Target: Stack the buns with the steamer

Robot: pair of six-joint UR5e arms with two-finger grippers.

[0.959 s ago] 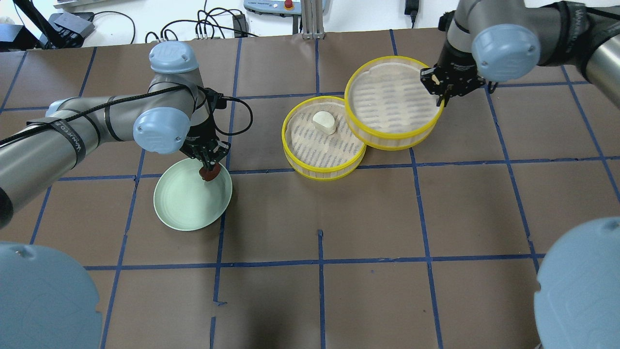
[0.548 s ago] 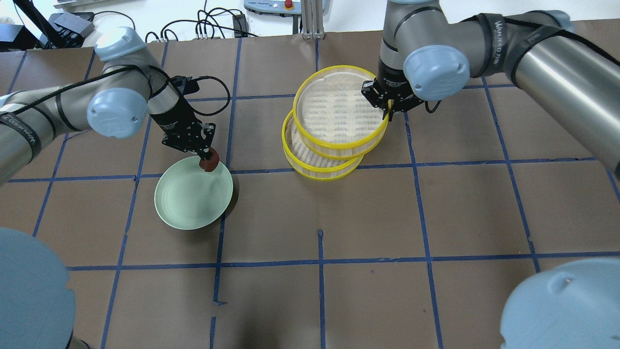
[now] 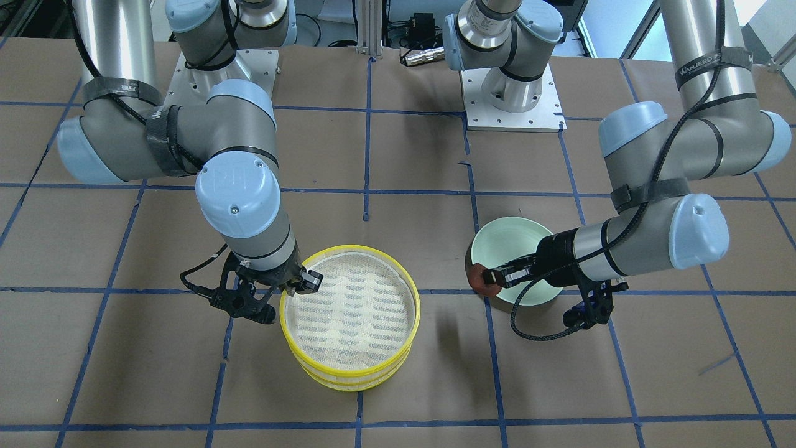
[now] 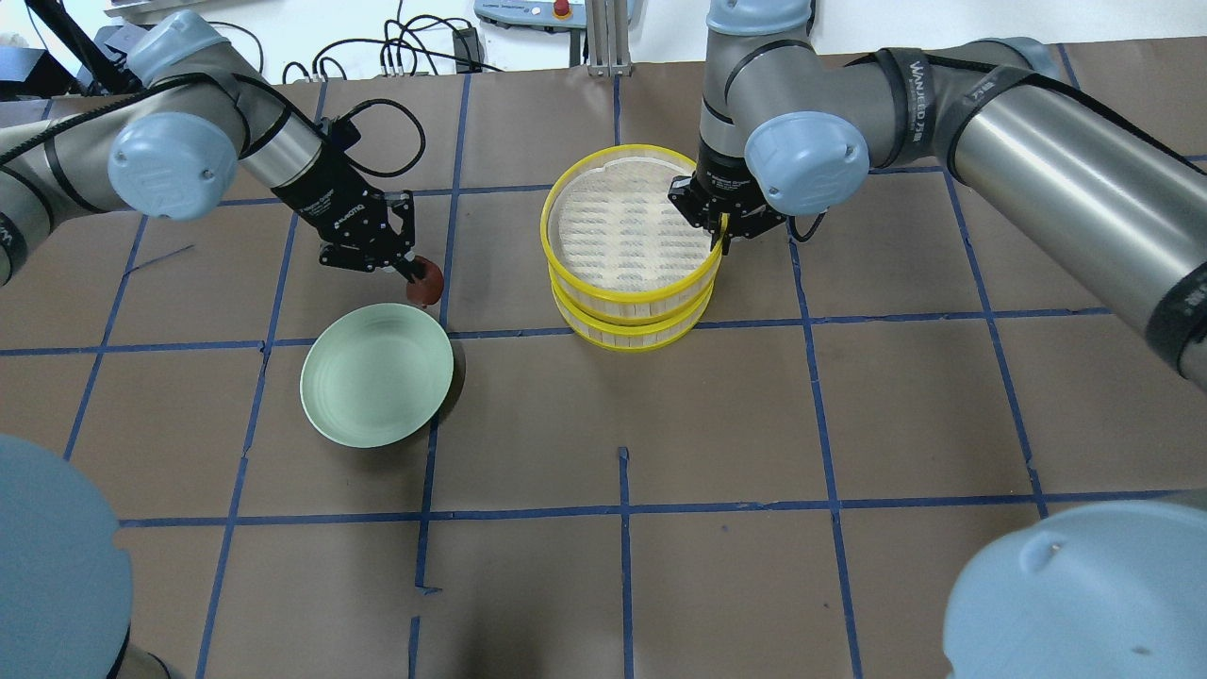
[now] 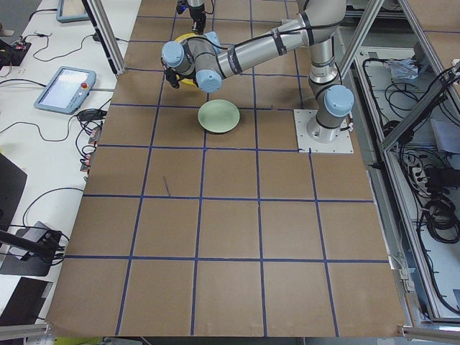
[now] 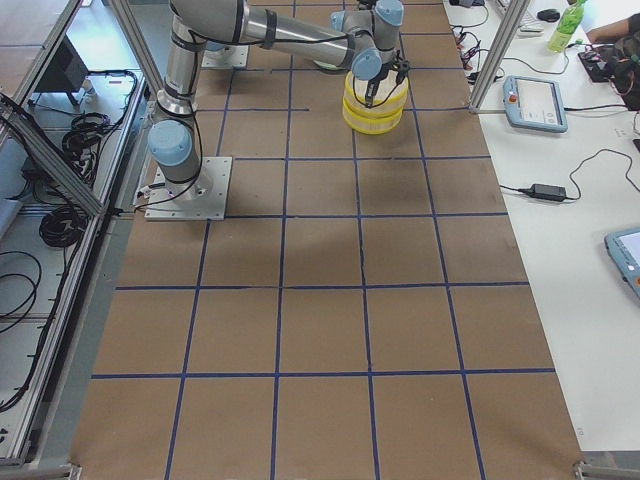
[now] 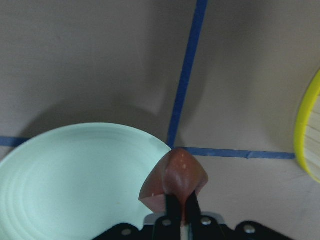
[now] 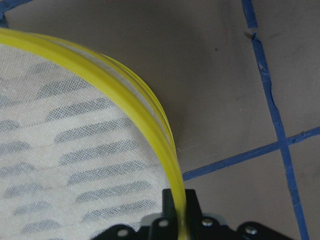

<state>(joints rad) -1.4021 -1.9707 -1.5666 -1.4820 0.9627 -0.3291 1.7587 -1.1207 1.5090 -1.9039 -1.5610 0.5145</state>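
From the front: raised the left arm, angled steeply down, with the left end effector (image 3: 497, 274) pinched shut on the reddish-brown bun (image 3: 477, 279) at the rim of the pale green plate (image 3: 505, 239). Pointed the right end effector (image 3: 297, 284) down, clamped on the yellow rim of the upper steamer tray (image 3: 348, 308), stacked on the lower steamer tray (image 3: 373, 378). From overhead: held the bun just past the plate's edge, over the brown-papered bench (image 4: 849, 424) gridded in blue tape. From the wrists: gripped the bun's base and straddled the rim.
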